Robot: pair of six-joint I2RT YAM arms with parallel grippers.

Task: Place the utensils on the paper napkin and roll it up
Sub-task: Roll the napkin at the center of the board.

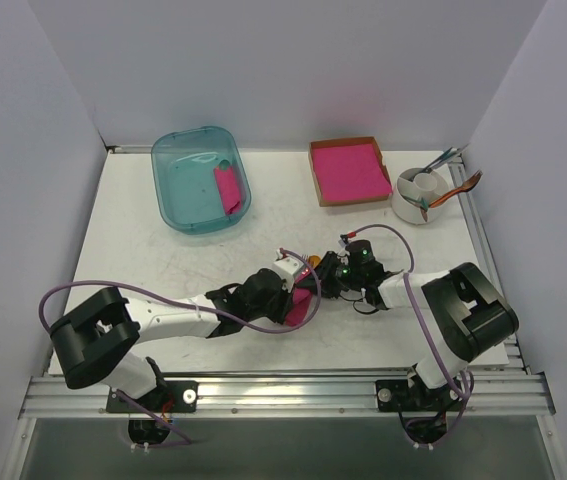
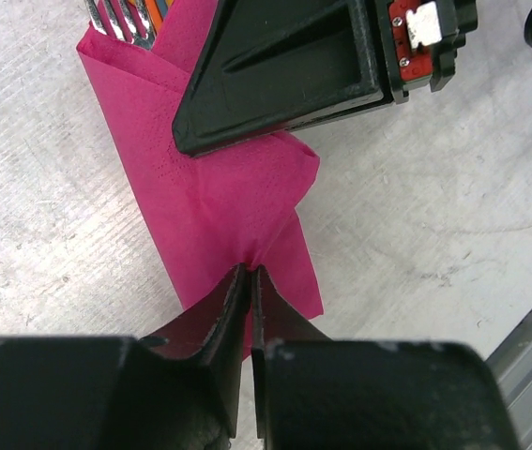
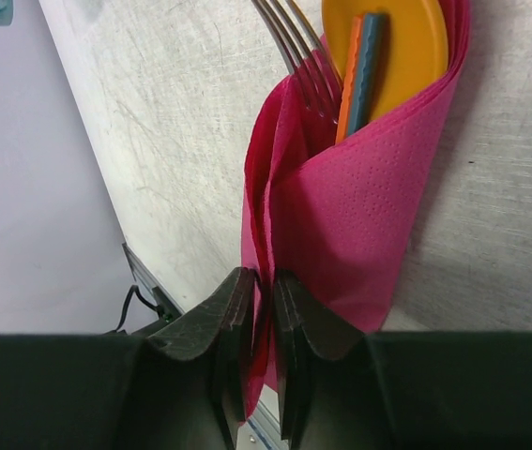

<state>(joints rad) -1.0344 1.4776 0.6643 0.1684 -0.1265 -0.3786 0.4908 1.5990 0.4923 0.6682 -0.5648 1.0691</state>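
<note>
Grippers at both ends, folks: the left gripper (image 2: 250, 286) had its jaws together on the lower corner of the thin magenta-pink paper napkin (image 2: 228, 197), and the right gripper (image 3: 264, 300) had its jaws parted around a folded edge of that same sheet. The napkin lay loosely wrapped about the small silver-grey metal fork (image 3: 296, 52) and the small round-bowled orange spoon (image 3: 406, 33), nearer the arm bases than the translucent teal plastic tub (image 1: 159, 190) and off to the right arm's side of it. Danger looked real: two grippers tugging apart could have torn such flimsy paper, a tilt could have slid the utensils out of the open end, and an early release might have let the loose fold spring open.
</note>
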